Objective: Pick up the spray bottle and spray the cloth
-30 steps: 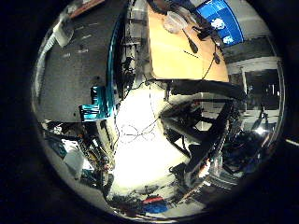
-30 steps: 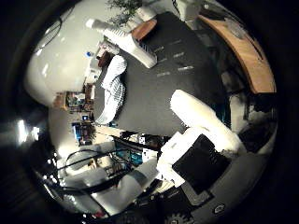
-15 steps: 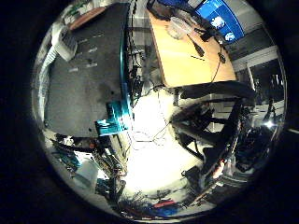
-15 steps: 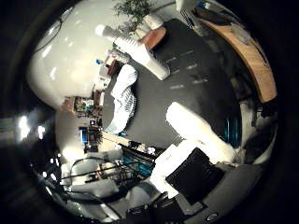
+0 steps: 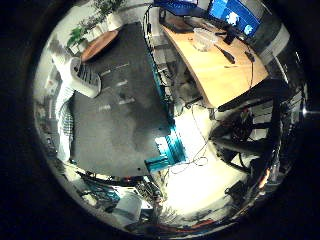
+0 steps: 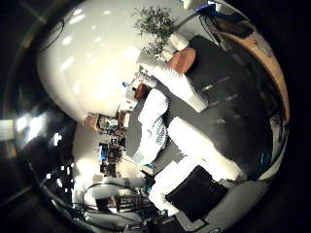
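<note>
I am hovering my hand [image 6: 201, 160] well above the dark table [image 5: 125, 125], fingers [image 6: 204, 150] straight and apart, holding nothing. The white spray bottle [image 6: 170, 80] is resting on the table betw. the striped cloth [image 6: 153, 126] and a round wooden plate [image 6: 181, 59]. Taking the way my fingers are pointing as 12 o'clock, bottle is sitting approx. at 12, cloth at 11. I am thinking the step is the reach: going down slowly, keeping fingers wide, closing round the body w/o touching the cloth.

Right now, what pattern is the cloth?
The cloth is white with fine checked lines, clearest in the thumb side view.
</note>
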You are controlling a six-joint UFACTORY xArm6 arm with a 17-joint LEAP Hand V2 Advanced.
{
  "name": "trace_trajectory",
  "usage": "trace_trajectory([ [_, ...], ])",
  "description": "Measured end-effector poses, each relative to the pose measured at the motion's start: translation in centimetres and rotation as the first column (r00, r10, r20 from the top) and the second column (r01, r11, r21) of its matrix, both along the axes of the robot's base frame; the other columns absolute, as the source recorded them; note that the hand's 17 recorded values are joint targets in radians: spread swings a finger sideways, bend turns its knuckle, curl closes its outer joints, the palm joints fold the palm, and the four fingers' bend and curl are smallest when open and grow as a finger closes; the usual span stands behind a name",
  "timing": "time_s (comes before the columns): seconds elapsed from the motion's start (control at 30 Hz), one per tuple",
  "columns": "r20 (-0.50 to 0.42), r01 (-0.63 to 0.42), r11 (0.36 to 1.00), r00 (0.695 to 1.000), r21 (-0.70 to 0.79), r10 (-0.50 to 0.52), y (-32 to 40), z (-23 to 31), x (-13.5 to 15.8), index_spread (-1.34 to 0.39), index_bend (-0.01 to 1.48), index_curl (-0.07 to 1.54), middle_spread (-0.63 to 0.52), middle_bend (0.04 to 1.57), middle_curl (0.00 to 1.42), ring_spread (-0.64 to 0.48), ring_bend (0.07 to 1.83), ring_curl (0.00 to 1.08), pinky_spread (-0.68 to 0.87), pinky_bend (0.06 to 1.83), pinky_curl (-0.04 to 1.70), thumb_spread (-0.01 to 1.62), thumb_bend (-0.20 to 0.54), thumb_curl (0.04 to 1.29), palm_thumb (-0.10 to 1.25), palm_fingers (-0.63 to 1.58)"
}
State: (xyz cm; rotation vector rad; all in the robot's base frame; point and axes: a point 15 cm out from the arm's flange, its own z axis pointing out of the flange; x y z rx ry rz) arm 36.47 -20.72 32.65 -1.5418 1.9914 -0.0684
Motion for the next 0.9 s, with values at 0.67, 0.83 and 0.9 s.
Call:
trace_trajectory([
  [0.67,0.043,-0.077,0.997,0.996,0.029,0.076,4.6,-2.9,7.5,-0.25,0.15,0.28,0.05,0.28,0.37,0.09,0.31,0.25,0.33,0.33,0.29,1.21,-0.017,0.31,0.63,0.24],
  [0.83,0.068,-0.115,0.991,0.992,0.068,0.110,7.1,-2.9,8.9,-0.25,0.15,0.27,0.05,0.28,0.37,0.09,0.32,0.25,0.32,0.34,0.29,1.21,-0.017,0.31,0.63,0.23],
  [0.9,0.079,-0.127,0.989,0.990,0.078,0.121,7.9,-2.8,9.4,-0.25,0.15,0.27,0.05,0.29,0.37,0.09,0.32,0.25,0.32,0.35,0.29,1.21,-0.018,0.31,0.63,0.23],
])
